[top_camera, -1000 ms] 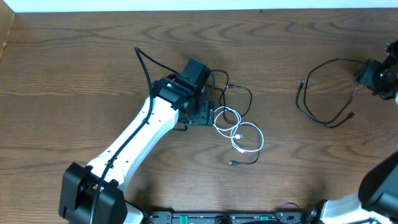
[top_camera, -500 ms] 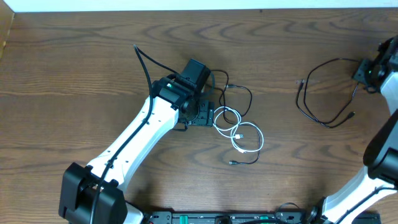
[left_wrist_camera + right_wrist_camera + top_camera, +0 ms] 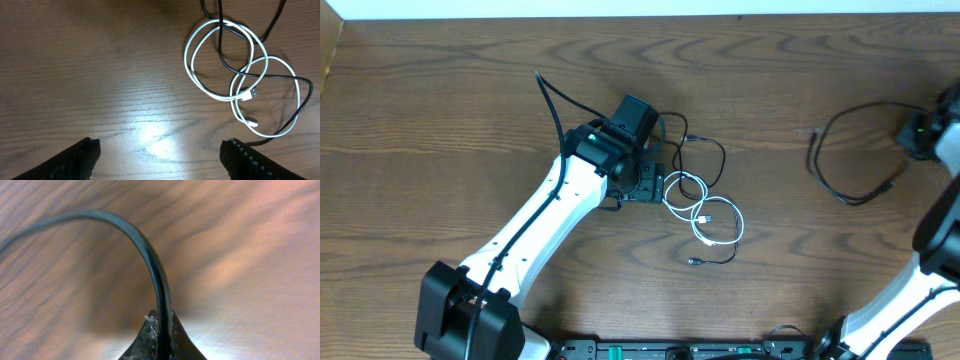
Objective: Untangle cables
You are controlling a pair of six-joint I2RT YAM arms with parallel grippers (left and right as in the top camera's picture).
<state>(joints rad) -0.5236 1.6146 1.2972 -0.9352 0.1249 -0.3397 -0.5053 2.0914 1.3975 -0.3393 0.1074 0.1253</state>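
Cables: white cable (image 3: 186,56) looped through thin black cable (image 3: 219,42), ahead and right of left gripper (image 3: 160,155), fingers spread wide. Second black cable (image 3: 161,295) pinched by right gripper (image 3: 159,335), arcing leftward.

I see my L gripper (image 3: 164,156) fingers spread wide, white cable (image 3: 185,52) looped upper right, blk cable (image 3: 219,45) crossing it, wood table (image 3: 75,65).

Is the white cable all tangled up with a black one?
Tangled: a thin black cable weaves through both loops of the white cable.
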